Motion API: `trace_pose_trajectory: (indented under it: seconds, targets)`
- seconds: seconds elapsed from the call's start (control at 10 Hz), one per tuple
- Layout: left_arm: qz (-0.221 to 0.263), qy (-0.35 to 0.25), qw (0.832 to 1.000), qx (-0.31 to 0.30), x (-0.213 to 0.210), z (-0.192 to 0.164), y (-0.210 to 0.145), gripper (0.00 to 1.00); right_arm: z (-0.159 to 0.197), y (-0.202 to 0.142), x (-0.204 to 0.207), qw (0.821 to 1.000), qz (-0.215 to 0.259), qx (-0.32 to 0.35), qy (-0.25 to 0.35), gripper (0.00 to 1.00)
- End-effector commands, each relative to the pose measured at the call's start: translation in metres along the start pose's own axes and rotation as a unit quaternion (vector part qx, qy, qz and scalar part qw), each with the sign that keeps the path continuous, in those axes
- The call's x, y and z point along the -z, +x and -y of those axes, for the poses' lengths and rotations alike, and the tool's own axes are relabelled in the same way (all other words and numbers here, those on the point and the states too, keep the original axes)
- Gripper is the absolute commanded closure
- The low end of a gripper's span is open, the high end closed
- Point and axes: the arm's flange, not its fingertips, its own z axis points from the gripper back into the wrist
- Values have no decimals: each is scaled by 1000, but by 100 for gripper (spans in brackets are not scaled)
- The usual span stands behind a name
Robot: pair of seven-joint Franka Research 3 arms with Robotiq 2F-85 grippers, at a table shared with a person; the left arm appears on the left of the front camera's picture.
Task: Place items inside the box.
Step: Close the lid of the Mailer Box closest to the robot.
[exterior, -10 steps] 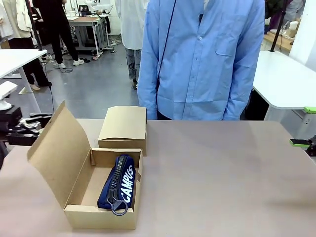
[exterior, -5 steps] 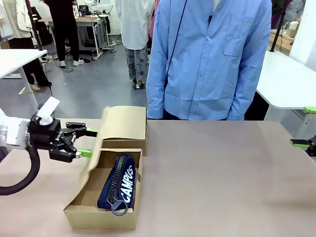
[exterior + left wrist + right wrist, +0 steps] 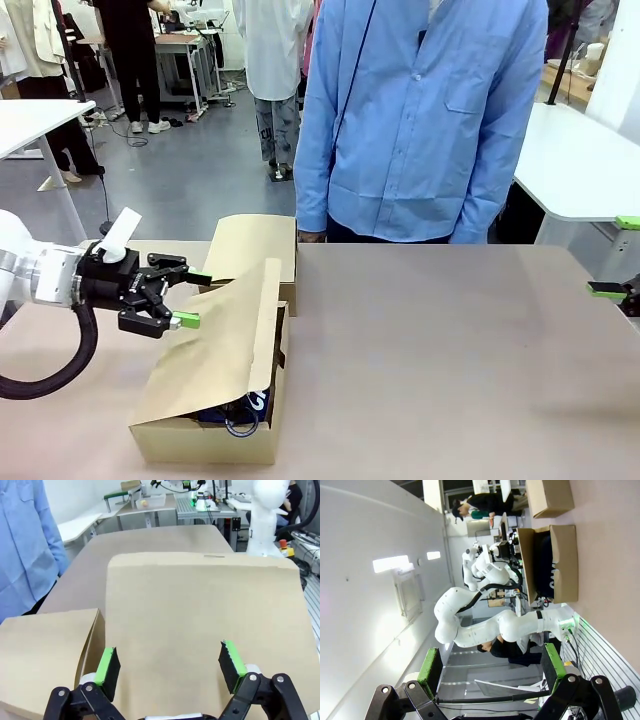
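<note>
1. The box (image 3: 200, 435) sits at the table's (image 3: 450, 370) near-left corner area, on the robot's side.
2. Its flap lid (image 3: 215, 345) leans over the opening, mostly covering it.
3. The zip pouch (image 3: 240, 408) is inside, just peeking out under the lid at the near end.
4. The smaller box (image 3: 255, 250) sits right behind it, touching or nearly so.
5. The left gripper (image 3: 190, 300) is at the lid's left edge, against it.
6. The person (image 3: 420, 120) stands behind the table's far side.

Smaller closed cardboard box (image 3: 255, 255) near the table's (image 3: 450, 360) far edge. Person in blue shirt (image 3: 425, 115) stands behind it.
</note>
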Motion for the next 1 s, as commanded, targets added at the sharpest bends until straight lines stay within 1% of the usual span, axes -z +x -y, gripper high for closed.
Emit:
trace_pose_trajectory:
  seconds: [0.0, 0.2, 0.4, 0.6, 0.7, 0.8, 0.9]
  targets:
    - [26, 24, 999, 20, 17, 121, 19, 0, -3, 1, -3, 1000, -2, -8, 1, 0]
    - [48, 1, 999, 2, 23, 139, 28, 0, -3, 1, -3, 1000, -2, -8, 1, 0]
    - [40, -35, 999, 1, 29, 157, 22, 0, -3, 1, -3, 1000, -2, -8, 1, 0]
    - [2, -61, 998, 11, 34, 171, 3, 0, -3, 1, -3, 1000, -2, -8, 1, 0]
    - [-23, -60, 998, 27, 37, 175, -8, 0, -3, 1, -3, 1000, -2, -8, 1, 0]
    - [-46, -59, 997, 19, 42, 174, -17, 0, -3, 1, -3, 1000, -2, -8, 1, 0]
    - [-60, -47, 997, 23, 45, 171, -21, 0, -3, 1, -3, 1000, -2, -8, 1, 0]
